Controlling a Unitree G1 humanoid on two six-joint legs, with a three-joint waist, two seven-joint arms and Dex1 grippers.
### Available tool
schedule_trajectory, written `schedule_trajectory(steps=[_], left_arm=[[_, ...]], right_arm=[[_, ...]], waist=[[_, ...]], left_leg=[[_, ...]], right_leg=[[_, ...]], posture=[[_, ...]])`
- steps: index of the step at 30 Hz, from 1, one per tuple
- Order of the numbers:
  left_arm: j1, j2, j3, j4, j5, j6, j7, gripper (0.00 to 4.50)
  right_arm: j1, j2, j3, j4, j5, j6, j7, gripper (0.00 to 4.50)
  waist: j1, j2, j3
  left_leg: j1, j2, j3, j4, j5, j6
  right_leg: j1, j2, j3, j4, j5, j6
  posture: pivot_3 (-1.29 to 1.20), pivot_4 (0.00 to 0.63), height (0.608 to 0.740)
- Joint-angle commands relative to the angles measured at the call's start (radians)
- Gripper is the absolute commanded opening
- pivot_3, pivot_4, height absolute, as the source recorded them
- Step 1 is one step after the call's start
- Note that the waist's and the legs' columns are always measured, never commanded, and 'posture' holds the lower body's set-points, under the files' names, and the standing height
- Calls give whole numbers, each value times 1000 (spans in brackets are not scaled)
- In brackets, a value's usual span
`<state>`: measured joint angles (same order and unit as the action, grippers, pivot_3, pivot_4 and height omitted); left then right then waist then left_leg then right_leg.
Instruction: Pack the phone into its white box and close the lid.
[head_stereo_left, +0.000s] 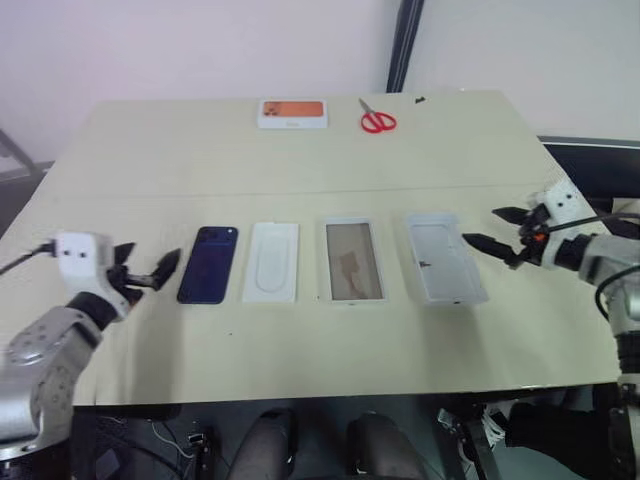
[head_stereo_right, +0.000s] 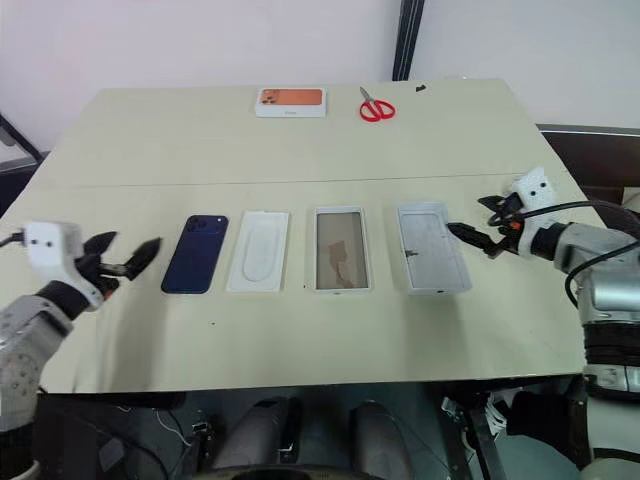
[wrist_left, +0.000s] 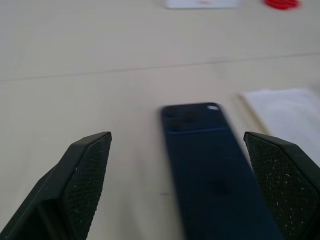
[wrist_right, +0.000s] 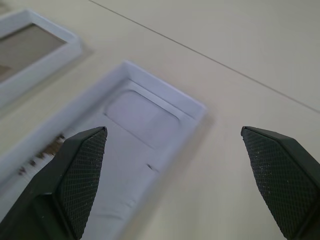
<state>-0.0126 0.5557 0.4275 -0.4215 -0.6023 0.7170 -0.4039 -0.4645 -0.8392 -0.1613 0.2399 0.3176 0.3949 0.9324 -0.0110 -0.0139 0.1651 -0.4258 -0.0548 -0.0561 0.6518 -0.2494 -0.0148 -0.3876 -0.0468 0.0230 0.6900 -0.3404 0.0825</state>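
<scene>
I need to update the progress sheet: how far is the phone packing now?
Nothing is packed yet. The dark navy-blue phone lies on the table beside the open left gripper. The shallow white box with tan floor is empty; its white lid lies inside-up near the open right gripper.

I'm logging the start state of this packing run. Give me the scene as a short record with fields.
phone: phone flat on the table, back up, leftmost in the row, not packed
insert: flat white insert right of the phone
white box: white box open, tan floor bare
lid: lid inside up, rightmost in the row
left gripper: left gripper open, just left of the phone, holding nothing
right gripper: right gripper open, by the lid's right edge, holding nothing
far edge: white box with an orange picture, red scissors
</scene>
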Motion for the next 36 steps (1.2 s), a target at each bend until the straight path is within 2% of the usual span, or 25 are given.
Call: schedule_trajectory(steps=[1, 5, 8, 11, 14, 19, 29, 32, 36], left_arm=[[-58, -22, -48, -65, -96, 90, 11, 4455], [-113, -37, -98, -76, -157, 200, 44, 4455], [-188, -69, -102, -30, -198, 314, 129, 4455], [-288, -102, -133, 25, -188, 434, 226, 4455], [-349, -121, -146, 70, -188, 506, 251, 4455], [-413, -153, -185, 142, -153, 588, 285, 4455], [-516, -292, -110, 308, -141, 638, 338, 4455], [-528, -329, -54, 332, -148, 637, 355, 3647], [-530, -318, -44, 343, -128, 647, 362, 1696]], right_arm=[[-23, 7, 1, -146, 15, 12, -15, 4500], [-2, 22, 35, -270, 2, 34, -37, 4500], [36, 18, 98, -431, 6, 65, -14, 4500], [58, 41, 148, -588, 45, 112, -10, 4500], [63, 70, 176, -660, 66, 158, -36, 4500], [92, 92, 201, -669, 43, 147, -56, 4500], [103, 113, 248, -676, 9, 117, -68, 4500], [108, 115, 254, -677, 0, 107, -70, 4500], [114, 115, 253, -682, -3, 104, -72, 4500]], waist=[[0, 0, 0], [0, 0, 0], [0, 0, 0], [2, 0, 0], [0, -1, 0], [2, -1, 0], [4, -1, 0], [7, -1, 0], [9, -1, 0]], left_leg=[[0, 0, 0, 0, 0, 0], [0, 0, 0, 0, 0, 0], [0, 0, 0, 0, 0, 0], [0, 0, -1, 1, 0, 0], [0, 0, -1, 3, 0, 0], [0, 0, -1, 4, 1, -2], [0, 0, -1, 6, 2, -4], [0, 0, -1, 8, 2, -4], [0, 0, -2, 9, 2, -4]], right_leg=[[0, 0, 0, 0, 0, 0], [0, 0, 0, 0, 0, 0], [0, 0, 0, 0, 0, 0], [0, 1, -1, 1, 0, 0], [0, 1, -1, 2, 0, 0], [1, 1, -1, 2, 0, 0], [1, 1, -1, 2, 0, 0], [2, 1, -1, 2, 0, 0], [3, 1, -2, 2, 0, 0]], posture=[[0, 150, 740], [0, 150, 740], [0, 150, 740], [0, 150, 740], [0, 150, 740], [0, 150, 740], [0, 150, 740], [0, 150, 740], [0, 150, 740]])
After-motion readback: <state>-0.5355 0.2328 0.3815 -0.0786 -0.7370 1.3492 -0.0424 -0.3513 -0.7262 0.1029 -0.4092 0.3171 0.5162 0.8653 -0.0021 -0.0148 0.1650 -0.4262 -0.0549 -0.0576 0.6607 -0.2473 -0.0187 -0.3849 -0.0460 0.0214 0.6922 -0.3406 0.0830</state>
